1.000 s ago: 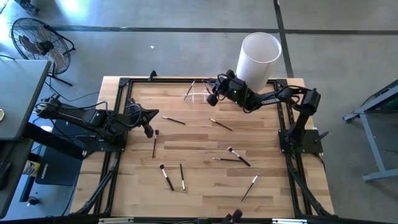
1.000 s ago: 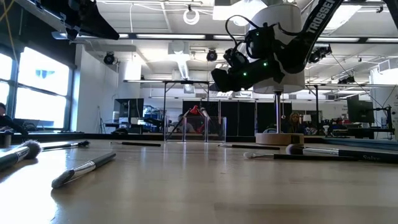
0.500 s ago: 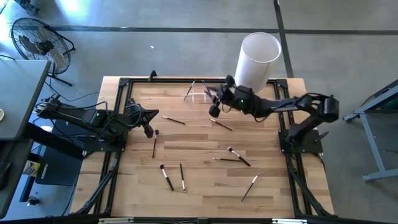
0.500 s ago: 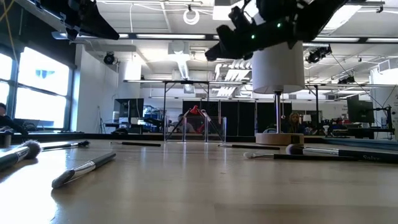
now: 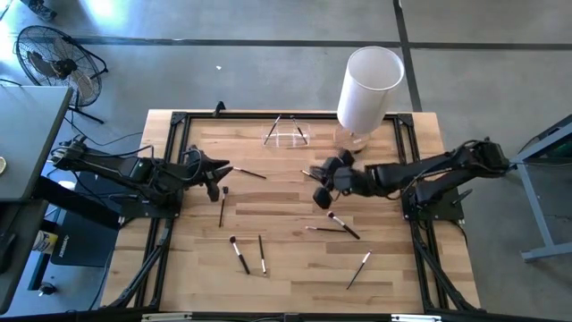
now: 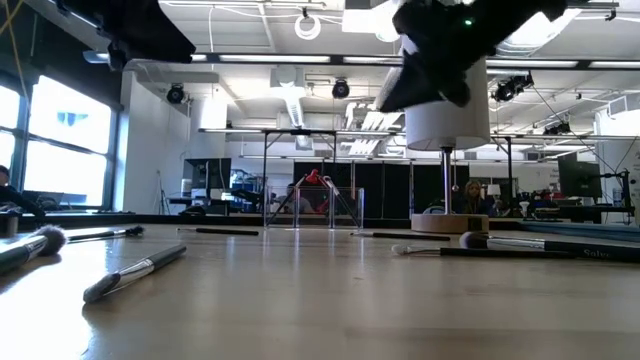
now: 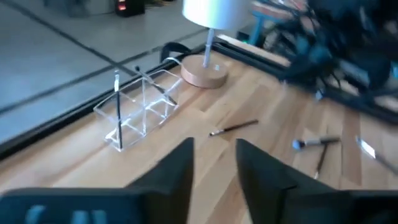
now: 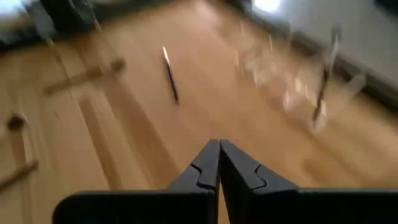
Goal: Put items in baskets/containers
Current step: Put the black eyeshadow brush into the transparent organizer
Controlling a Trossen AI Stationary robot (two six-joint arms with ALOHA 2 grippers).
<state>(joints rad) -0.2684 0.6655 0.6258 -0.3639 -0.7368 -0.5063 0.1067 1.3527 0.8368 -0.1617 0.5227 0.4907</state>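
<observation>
The right gripper (image 5: 321,197) hangs mid-frame in the high view, fingers pressed together on nothing. The left gripper (image 5: 213,175) sits centre-left, its fingers (image 7: 180,165) apart with nothing between them. The clear holder (image 5: 286,137), upper centre, has two brushes in it. Loose brushes (image 5: 343,225) lie scattered across the table (image 5: 393,259).

overhead straight down on whole table (image 5: 295,268); table-level across toward far room; wrist views close, forward; all sharing clear holder (image 5: 286,136).
</observation>
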